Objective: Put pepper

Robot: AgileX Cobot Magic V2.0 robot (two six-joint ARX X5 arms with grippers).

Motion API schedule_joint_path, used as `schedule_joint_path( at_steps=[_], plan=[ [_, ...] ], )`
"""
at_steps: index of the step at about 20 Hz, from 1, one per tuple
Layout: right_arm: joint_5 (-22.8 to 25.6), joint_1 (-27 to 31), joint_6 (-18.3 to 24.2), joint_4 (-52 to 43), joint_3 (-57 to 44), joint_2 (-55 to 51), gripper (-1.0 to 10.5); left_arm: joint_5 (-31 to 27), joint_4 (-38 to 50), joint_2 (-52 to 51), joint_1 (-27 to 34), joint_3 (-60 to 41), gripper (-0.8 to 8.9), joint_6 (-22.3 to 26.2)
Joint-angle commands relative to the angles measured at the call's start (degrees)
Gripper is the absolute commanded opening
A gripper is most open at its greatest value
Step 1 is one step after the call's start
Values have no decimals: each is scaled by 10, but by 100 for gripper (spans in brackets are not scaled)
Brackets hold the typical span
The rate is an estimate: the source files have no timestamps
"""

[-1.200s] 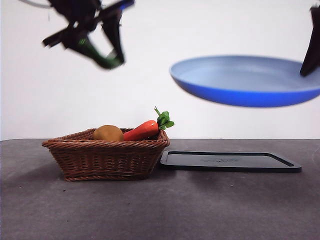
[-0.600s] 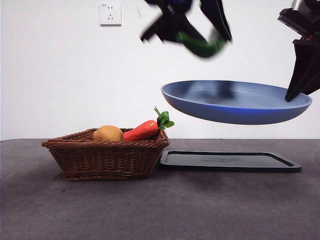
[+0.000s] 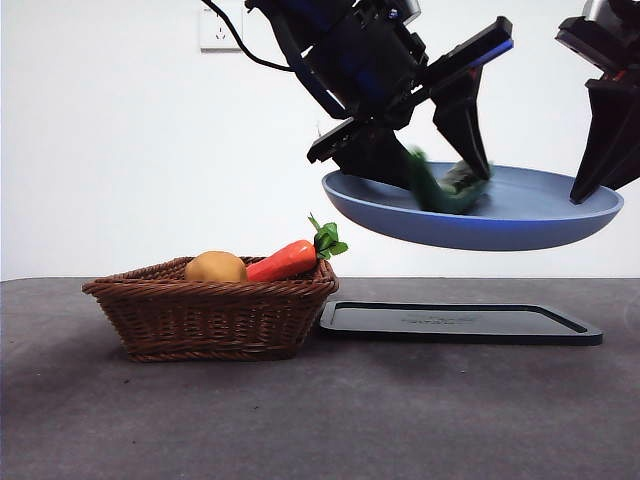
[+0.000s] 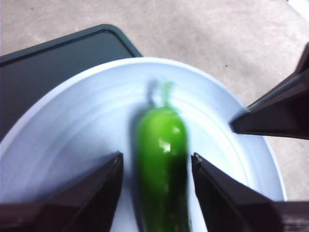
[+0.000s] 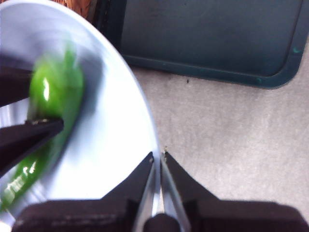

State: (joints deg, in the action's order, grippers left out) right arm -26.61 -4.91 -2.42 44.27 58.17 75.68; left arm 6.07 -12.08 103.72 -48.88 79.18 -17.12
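The green pepper (image 3: 440, 195) is blurred and lies in or just above the blue plate (image 3: 530, 225), which is held in the air above the black tray. My left gripper (image 3: 435, 170) hangs over the plate with its jaws apart on either side of the pepper (image 4: 161, 145), so it is open. My right gripper (image 3: 585, 190) is shut on the plate's right rim (image 5: 145, 145), and the right wrist view also shows the pepper (image 5: 55, 92) in the plate.
A wicker basket (image 3: 210, 310) on the table's left holds an orange carrot (image 3: 285, 260) and a round brown vegetable (image 3: 215, 266). A flat black tray (image 3: 460, 322) lies beside it under the plate. A wall socket (image 3: 220, 27) is behind.
My left gripper moved right from above the basket and came down to the plate with the pepper. Its jaws now stand apart. The plate shifted slightly left, then stayed put.
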Motion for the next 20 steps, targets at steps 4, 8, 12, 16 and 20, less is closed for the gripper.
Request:
schedule_joint_path(
  at_steps=[4,8,12,16,20],
  plan=[
    [-5,-1,-8,3,10,5,2,4,-2,-6,-7,9,263,6],
    [-4,-1,-25,14,10,6,2,4,-13,-50,-7,9,263,7],
    [0,0,-49,14,10,7,2,2,-51,-116,-6,9,263,22],
    [24,0,-68,35,10,18,2,-12,-118,-182,0,9,262,40],
    [60,8,-67,59,10,66,2,-76,-190,-237,20,9,262,83]
  ],
)
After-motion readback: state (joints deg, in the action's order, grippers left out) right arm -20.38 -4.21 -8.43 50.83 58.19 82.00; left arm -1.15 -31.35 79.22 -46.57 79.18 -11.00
